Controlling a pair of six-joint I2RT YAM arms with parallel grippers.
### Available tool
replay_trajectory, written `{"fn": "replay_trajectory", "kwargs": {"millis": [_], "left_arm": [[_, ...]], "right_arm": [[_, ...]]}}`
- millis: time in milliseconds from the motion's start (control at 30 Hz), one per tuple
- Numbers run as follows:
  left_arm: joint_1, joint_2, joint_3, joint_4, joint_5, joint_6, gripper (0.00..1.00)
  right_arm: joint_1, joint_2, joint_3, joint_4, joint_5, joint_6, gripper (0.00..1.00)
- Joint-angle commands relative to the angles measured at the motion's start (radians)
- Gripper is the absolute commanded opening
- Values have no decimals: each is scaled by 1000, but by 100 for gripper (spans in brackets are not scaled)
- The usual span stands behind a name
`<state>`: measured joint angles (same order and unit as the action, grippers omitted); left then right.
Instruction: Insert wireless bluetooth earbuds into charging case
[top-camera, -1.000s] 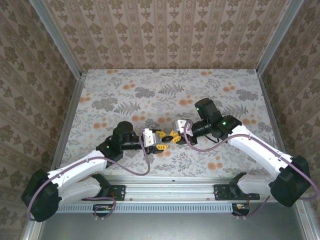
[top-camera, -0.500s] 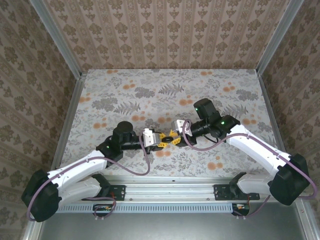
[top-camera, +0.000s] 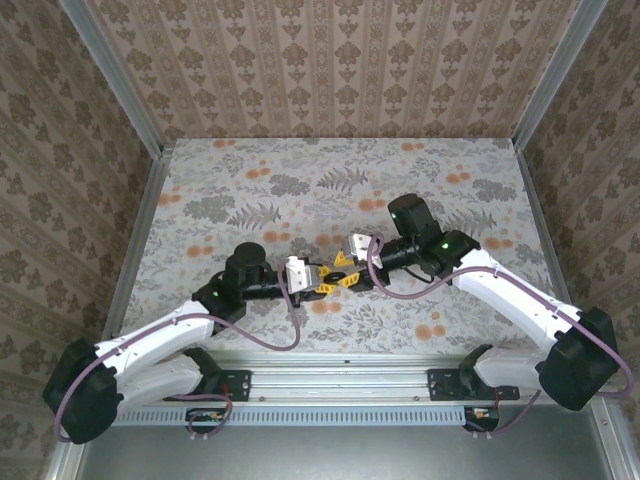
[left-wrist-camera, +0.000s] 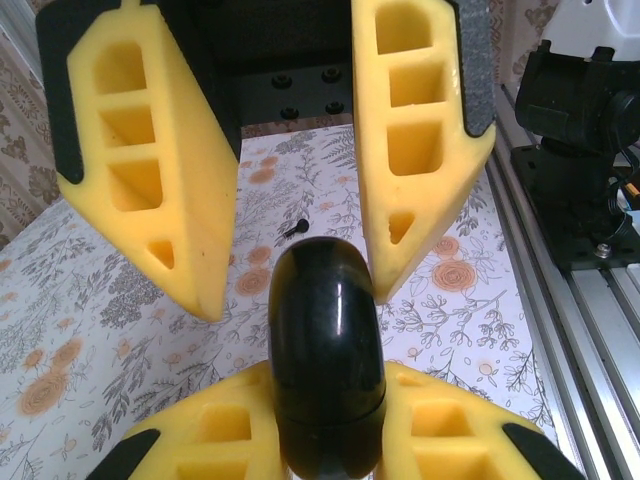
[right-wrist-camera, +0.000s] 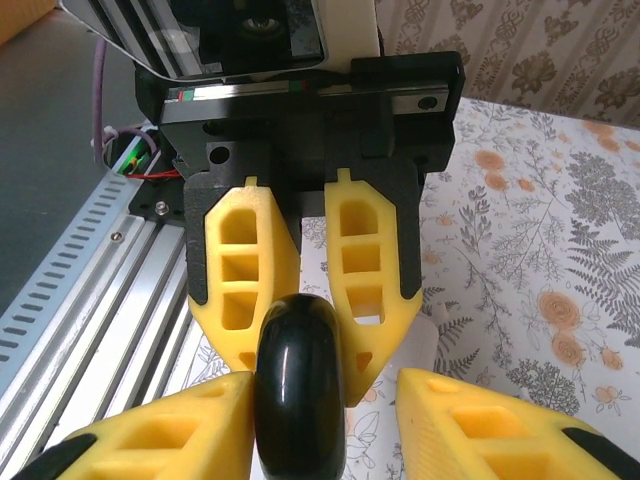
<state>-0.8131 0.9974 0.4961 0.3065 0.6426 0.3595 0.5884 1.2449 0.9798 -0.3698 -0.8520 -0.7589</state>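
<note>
Meeting nose to nose over the near middle of the floral-patterned table (top-camera: 250, 180), two arms with one item between them.

Item 1: charging case (left-wrist-camera: 325, 350). Glossy black, rounded pebble shape, a fine seam running round it near its lower end in the left wrist view. It is held off the tabletop, standing edge-on between the yellow fingers of both grippers. In the top external view it is a dark spot between the two yellow finger sets.

Item 2: left gripper (left-wrist-camera: 327, 380). Clenched on the charging case, one yellow finger pressed against each broad side. The right wrist view confirms both fingers closed against the case from the far side.

Item 3: right gripper (right-wrist-camera: 322, 390). Released, fingers spread wider than the case. They flank it from the opposite side. A clear gap shows at one finger, while the other sits just beside the case; contact there cannot be told.

Item 4: earbud (left-wrist-camera: 295, 228). A tiny black piece lying on the table beyond the grippers, well apart from the case and too small to make out in detail.

Item 5: aluminium rail (left-wrist-camera: 560, 300). Runs along the near table edge, with the dark base of the right arm (left-wrist-camera: 575, 130) mounted on it.
</note>
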Motion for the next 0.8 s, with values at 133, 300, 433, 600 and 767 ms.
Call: {"fn": "replay_trajectory", "kwargs": {"millis": [133,300,433,600,767], "left_arm": [[-6,-21,18,25,17,-7,16],[-8,-28,13,21,17,-6,16],[-7,-29,13,19,17,-6,15],[-7,-35,16,8,14,-1,15],[-7,-42,14,6,12,2,15]], "right_arm": [[4,11,-2,17,28,27,43],[-20,-6,-10,80,37,99,43],[-40,-14,-9,109,31,136,43],[-67,-22,-18,158,28,178,43],[-76,-19,-29,178,48,199,43]]}}
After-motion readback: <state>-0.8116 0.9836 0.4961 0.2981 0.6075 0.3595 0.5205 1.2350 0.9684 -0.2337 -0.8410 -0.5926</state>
